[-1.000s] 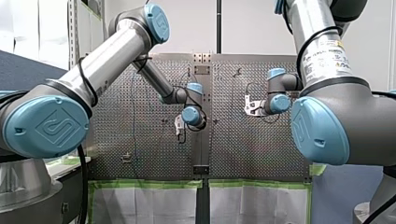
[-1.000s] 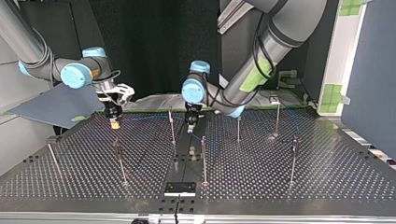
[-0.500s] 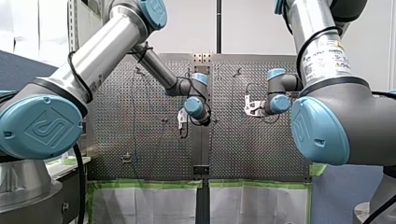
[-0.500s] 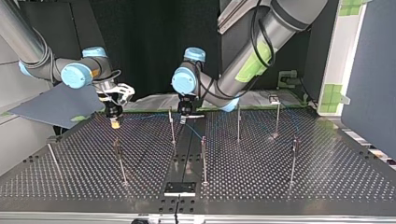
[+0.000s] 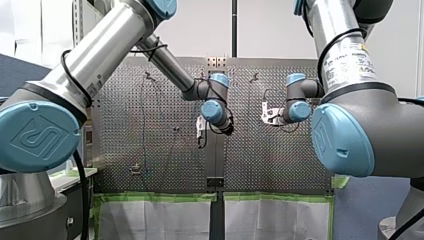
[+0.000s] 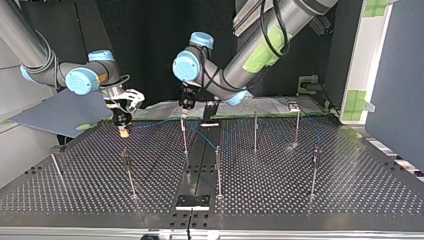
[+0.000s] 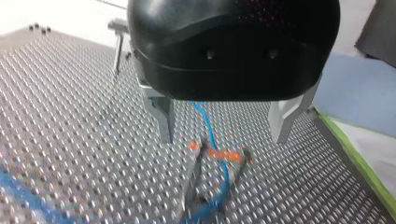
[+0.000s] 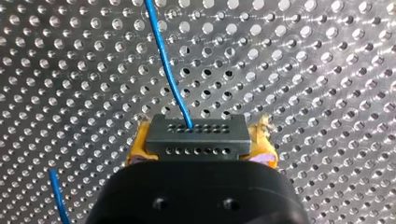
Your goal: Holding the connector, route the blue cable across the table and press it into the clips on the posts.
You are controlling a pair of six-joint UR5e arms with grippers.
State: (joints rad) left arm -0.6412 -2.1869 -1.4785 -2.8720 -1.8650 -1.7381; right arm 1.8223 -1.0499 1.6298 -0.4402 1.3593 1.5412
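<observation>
Blue cable leaves the connector, clamped between the yellow pads of your right claw above the worktop, and passes the orange clip beneath your left claw, which stands wide open and empty; hold the line taut and press straight down over the clip.

Shiny perforated metal table, matt dark plastic connector.

Blue cable, dk grey connector w/ dot rows, yellow pads on R tool, black L tool, silver perforated worktop, green tape edge.
</observation>
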